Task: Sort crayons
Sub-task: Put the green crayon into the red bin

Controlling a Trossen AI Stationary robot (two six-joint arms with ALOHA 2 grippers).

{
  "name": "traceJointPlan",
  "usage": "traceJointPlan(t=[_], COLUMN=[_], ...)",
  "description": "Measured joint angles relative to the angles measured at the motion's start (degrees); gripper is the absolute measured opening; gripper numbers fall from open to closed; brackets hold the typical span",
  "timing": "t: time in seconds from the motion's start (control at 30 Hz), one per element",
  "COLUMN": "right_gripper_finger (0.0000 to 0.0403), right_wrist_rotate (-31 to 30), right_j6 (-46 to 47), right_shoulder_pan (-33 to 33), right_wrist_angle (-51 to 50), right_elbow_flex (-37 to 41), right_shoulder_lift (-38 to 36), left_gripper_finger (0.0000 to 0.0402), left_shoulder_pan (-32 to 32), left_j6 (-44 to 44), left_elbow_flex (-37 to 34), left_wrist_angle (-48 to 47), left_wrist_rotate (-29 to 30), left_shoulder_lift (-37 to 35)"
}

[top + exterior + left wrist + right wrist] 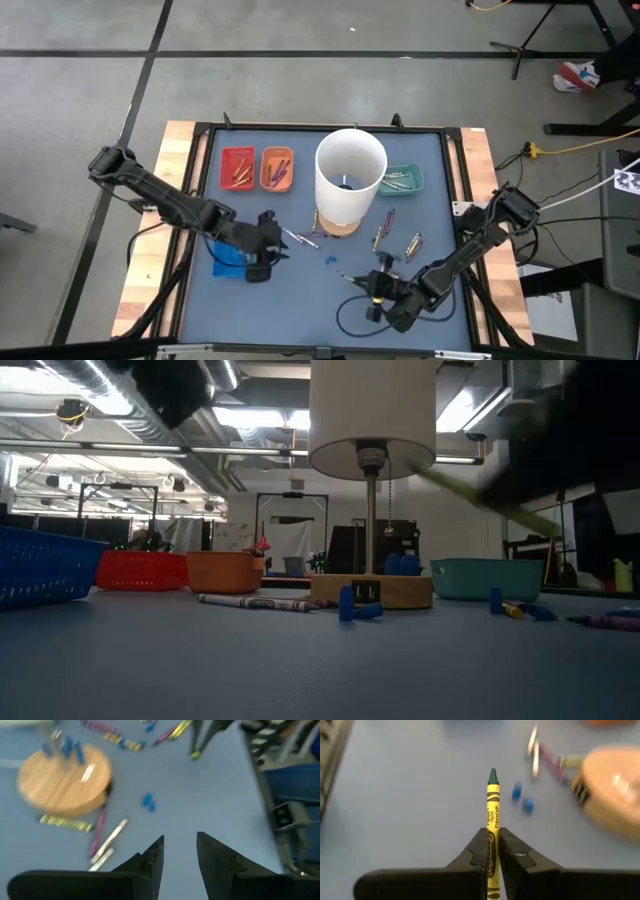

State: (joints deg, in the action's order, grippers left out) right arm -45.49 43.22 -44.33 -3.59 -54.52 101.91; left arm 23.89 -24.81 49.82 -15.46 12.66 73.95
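My right gripper [493,851] is near the table's front, right of centre [368,284]. It is shut on a yellow-wrapped crayon with a green tip [492,795]. That crayon shows in the low view as a slanted yellow stick [490,500] high above the mat. My left gripper [180,851] is open and empty over the mat, left of the lamp base [278,240]. Loose crayons lie flat on the mat: a white one [112,840], a yellow-green one [65,822], and purple and yellow ones [385,225]. Small blue bits [148,801] lie in front of the lamp. My right gripper pinches the crayon's wrapped body [492,837] between its two fingers. The crayon lies along the fingers, and its green tip [493,775] sticks out ahead of them. It is lifted clear of the mat.
A tall white lamp shade [350,175] stands on a round wooden base [338,225] at the mat's centre. Red [238,168] and orange [277,168] trays stand at the far left, a teal tray [402,180] at the far right, and a blue basket [228,255] under my left arm.
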Motion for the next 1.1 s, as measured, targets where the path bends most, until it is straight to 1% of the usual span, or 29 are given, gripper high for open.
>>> traceJointPlan(t=[0.1,0.2,0.3,0.43,0.57,0.67,0.87,1.0,1.1], right_gripper_finger=[0.0025,0.0025,0.0025,0.0025,0.0025,0.0025,0.0025,0.0025,0.0025], right_wrist_rotate=[-4.23,-4.61,-4.03,-2.78,1.62,6.37,15.31,20.87,25.27], right_j6=[-8.50,-18.79,-28.65,-40.00,-48.34,-51.04,-51.25,-51.27,-51.27], right_shoulder_pan=[1.68,3.58,5.23,7.12,9.25,11.01,14.89,17.16,18.63], right_wrist_angle=[7.81,17.57,28.19,40.73,50.18,54.34,58.16,60.84,62.28], right_elbow_flex=[0.00,-0.02,-0.02,-0.02,-0.02,-0.02,-0.02,-0.03,-0.04], right_shoulder_lift=[-0.29,-0.33,-0.35,-0.35,-0.40,-0.40,-0.40,-0.40,-0.40], left_gripper_finger=[0.0100,0.0100,0.0100,0.0100,0.0100,0.0100,0.0100,0.0100,0.0100], left_shoulder_pan=[1.93,3.25,4.05,4.67,4.73,4.68,4.67,4.63,4.63], left_j6=[2.22,4.28,6.37,9.90,14.14,17.41,23.94,26.40,26.57], left_elbow_flex=[0.00,0.00,0.00,0.00,0.00,0.00,0.00,0.00,0.00], left_wrist_angle=[4.35,7.69,10.54,14.13,19.27,23.75,31.37,33.26,33.28], left_wrist_rotate=[1.99,4.68,5.95,6.22,6.22,6.24,6.22,6.26,6.48], left_shoulder_lift=[0.00,0.00,0.00,0.00,0.00,0.00,0.00,0.00,0.00])
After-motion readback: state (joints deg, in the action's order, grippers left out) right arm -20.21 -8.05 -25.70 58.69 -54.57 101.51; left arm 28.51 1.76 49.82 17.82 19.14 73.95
